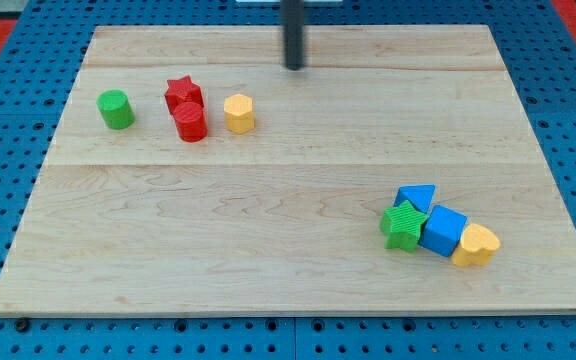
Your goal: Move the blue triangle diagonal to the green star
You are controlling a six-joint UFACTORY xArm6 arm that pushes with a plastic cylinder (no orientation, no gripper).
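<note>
my tip point(295, 66) sits near the view's top, a little right of the board's middle, touching no block; it is a bare rod with no fingers to open or close, so nothing is gripped. the blue triangle point(417, 197) lies well away from it, toward the view's bottom right, so the coming move turns on that long diagonal run down and to the right. the triangle sits at the top of a tight cluster: the green star point(403, 224) touches it just below and to its left, the blue cube point(442, 230) is just below and to its right, and the yellow heart point(476, 244) is beyond the cube. the triangle seems to point toward the view's right; its long axis i cannot tell for sure. it looks already up-right of the star, so i judge only a small nudge is needed, approached from the top side to spare the star. the green cylinder point(116, 109), red star point(182, 94), red cylinder point(190, 122) and yellow block point(238, 113) sit far off at the upper left.
</note>
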